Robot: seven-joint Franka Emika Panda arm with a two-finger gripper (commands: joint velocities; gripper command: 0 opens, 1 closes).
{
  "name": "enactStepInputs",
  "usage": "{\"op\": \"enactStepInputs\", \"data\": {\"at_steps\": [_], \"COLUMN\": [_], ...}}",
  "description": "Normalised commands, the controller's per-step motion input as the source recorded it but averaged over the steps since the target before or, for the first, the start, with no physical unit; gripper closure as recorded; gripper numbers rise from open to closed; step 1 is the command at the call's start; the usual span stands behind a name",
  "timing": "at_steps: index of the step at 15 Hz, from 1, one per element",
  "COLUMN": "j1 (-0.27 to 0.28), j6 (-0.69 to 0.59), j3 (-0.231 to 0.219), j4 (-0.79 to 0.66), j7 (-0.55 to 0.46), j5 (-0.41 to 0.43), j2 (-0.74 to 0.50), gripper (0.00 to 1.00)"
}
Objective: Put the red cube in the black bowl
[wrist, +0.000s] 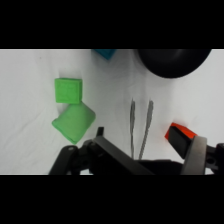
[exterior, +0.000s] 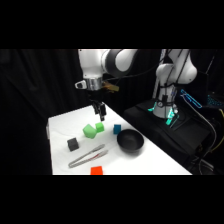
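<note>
White tabletop (exterior: 150,160) carries everything, and no brand, label or writing can be read on any of it. The gripper (exterior: 101,114) hangs above the table's far part, its black fingers pointing down, touching nothing; the jaws are spread apart, as the wrist view shows.

Just below the jaws in the side view lie the two green cubes (exterior: 93,130), touching each other (one larger and paler, one smaller and brighter). The teal cube (exterior: 117,129) sits just beside them, toward the black bowl (exterior: 130,141), which rests off to the jaws' side, nearer the arm's base and close to the table's edge there. The black cube (exterior: 73,144) lies on the opposite side, apart from the rest.

The metal tongs (exterior: 87,156) stretch between the jaws and the red cube (exterior: 96,170), which sits at the table's near edge, farthest from the jaws and well apart from the bowl.

Bare table lies between bowl and red cube.
</note>
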Motion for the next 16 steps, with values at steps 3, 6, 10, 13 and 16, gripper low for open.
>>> {"op": "enactStepInputs", "data": {"at_steps": [3, 6, 10, 13, 16], "j1": [-0.011, 0.048, 0.118, 0.167, 0.180], "j6": [0.03, 0.05, 0.08, 0.06, 0.02], "j3": [0.031, 0.055, 0.058, 0.034, -0.010], "j4": [0.07, 0.22, 0.38, 0.46, 0.49], "j7": [0.06, 0.22, 0.33, 0.35, 0.34], "j5": [0.005, -0.012, -0.072, -0.154, -0.218], "j2": [0.09, 0.20, 0.30, 0.34, 0.36], "gripper": [0.00, 0.00, 0.00, 0.00, 0.00]}}
